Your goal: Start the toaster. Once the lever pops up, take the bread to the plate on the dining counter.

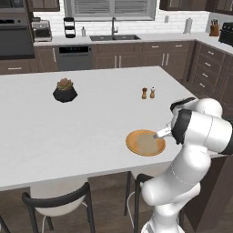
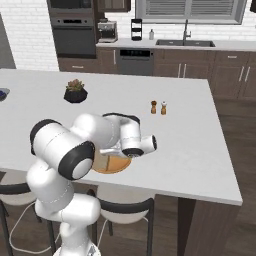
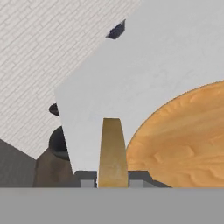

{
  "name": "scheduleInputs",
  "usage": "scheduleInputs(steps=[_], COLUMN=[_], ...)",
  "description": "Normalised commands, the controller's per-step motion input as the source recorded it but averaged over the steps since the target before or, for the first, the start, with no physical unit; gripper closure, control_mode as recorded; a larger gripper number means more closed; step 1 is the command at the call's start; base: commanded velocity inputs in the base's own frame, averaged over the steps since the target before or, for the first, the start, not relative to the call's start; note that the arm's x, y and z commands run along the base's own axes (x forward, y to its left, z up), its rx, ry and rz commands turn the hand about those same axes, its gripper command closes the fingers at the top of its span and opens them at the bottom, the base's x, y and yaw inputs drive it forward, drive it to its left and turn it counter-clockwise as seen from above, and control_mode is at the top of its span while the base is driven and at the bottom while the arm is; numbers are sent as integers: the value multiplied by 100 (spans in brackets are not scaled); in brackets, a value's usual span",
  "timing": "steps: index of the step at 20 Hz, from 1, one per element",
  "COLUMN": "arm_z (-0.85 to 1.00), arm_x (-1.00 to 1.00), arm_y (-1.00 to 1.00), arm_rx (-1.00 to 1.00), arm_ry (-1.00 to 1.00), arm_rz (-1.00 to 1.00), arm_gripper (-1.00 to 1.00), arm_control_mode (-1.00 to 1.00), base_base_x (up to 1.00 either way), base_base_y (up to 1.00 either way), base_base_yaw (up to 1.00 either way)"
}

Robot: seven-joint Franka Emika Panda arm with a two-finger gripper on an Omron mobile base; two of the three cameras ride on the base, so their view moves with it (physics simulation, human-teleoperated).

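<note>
hand view: the bread [image 3: 113,151] is seen edge-on, clamped upright between the two dark finger tips of the gripper [image 3: 113,180], so the jaws are closed narrowly on the slice. just beside it the curved rim of the plate [image 3: 183,144] is seen on the white dining counter [image 3: 153,65], and nothing is seen lying on the visible part of the plate. from the left base view the plate [image 1: 133,144] is placed near the counter's front edge, toward its right corner, with the tan slice [image 1: 146,143] shown over its middle and the hand reaching in from the right. in the right base view the plate [image 2: 112,166] is largely covered by the arm. farther back on the dining counter [image 1: 68,132] a black plant pot [image 1: 65,94] holding a small plant is set, well apart from two small shakers [image 1: 148,93].
</note>
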Motion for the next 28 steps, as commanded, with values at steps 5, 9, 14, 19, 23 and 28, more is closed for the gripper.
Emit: scheduleInputs(steps=[5, 9, 14, 19, 23, 28], arm_z=[0, -1, 0, 20, 13, -19], arm_x=[38, 25, 5, 8, 23, 6], arm_y=[-7, -39, -36, -3, 1, 0], arm_rx=[0, 0, 0, 0, 0, 0], arm_ry=[0, 1, 2, 23, 18, 4], arm_rz=[0, 2, 2, 0, 0, 0], arm_gripper=[100, 100, 100, 100, 100, 100], arm_control_mode=[-100, -100, -100, -100, -100, -100], base_base_x=[0, 0, 0, 0, 0, 0], base_base_y=[0, 0, 0, 0, 0, 0], base_base_yaw=[0, 0, 0, 0, 0, 0])
